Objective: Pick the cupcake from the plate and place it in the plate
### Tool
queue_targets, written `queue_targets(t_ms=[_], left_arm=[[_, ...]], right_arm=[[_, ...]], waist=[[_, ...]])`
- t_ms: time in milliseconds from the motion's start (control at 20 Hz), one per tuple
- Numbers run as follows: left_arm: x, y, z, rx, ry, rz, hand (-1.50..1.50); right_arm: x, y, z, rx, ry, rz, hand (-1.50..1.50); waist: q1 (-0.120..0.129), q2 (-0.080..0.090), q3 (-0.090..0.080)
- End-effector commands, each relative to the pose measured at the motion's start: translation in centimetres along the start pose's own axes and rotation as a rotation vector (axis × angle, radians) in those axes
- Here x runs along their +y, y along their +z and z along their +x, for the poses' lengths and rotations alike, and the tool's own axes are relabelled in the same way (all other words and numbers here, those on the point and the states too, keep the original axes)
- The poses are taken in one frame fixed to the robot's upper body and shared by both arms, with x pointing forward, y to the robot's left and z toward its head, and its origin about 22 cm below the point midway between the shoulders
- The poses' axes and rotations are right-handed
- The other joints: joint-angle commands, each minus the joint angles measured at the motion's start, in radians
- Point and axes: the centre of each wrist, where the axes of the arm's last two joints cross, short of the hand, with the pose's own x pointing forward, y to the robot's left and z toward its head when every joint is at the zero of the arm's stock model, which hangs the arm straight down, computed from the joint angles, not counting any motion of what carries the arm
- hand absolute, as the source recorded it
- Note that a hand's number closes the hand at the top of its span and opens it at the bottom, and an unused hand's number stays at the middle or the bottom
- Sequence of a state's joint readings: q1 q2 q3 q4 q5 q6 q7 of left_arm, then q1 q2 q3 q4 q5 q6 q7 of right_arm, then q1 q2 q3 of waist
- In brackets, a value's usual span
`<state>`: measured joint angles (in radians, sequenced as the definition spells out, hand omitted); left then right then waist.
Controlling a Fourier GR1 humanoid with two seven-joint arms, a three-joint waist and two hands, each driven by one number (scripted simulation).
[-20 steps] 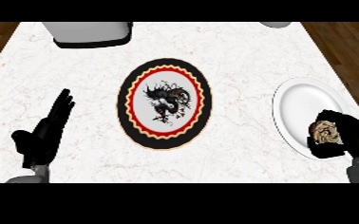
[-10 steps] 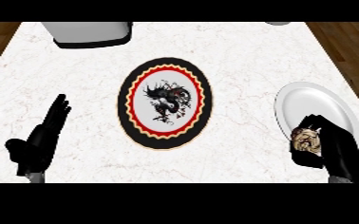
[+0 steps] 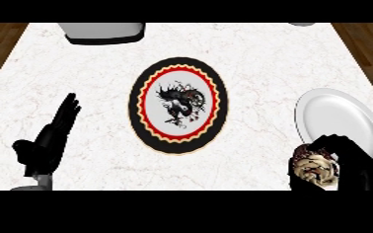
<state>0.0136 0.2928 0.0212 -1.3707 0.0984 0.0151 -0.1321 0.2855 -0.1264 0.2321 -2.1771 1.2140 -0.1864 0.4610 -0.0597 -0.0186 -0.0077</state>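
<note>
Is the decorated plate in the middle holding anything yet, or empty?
Empty. The decorated plate shows only its printed pattern; the cupcake sits in the right hand by the white plate.

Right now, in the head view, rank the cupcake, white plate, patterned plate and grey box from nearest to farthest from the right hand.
1. Cupcake, inside the right hand.
2. White plate, just above, right edge.
3. Patterned plate, centre.
4. Grey box, far left corner.
</note>
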Motion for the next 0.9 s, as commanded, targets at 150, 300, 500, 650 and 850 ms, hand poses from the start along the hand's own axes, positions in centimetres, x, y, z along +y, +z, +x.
queue_targets(t_ms=[150,300,500,650,850], left_arm=[[-2.3,-1.3,1.2,-0.023,0.011,-0.057,0.0],[-1.8,-2.0,2.0,-0.036,0.012,-0.07,0.0],[-1.3,-2.4,1.4,-0.031,0.003,-0.066,0.0],[0.0,-2.5,1.3,-0.054,-0.001,-0.061,0.0],[-3.0,-2.9,2.0,-0.038,-0.006,-0.073,0.0]], right_arm=[[-4.8,3.0,8.0,0.031,-0.01,-0.05,1.5],[-2.7,2.2,11.4,-0.009,0.041,-0.014,1.5],[-0.3,0.5,14.9,-0.018,-0.018,0.051,1.5],[1.0,-2.3,16.8,0.017,-0.035,0.085,1.5],[5.4,-5.4,18.3,-0.017,-0.074,0.089,1.5]], waist=[[0.056,0.016,0.003],[0.068,0.019,0.006],[0.071,0.021,0.007],[0.077,0.022,0.007],[0.084,0.025,0.008]])
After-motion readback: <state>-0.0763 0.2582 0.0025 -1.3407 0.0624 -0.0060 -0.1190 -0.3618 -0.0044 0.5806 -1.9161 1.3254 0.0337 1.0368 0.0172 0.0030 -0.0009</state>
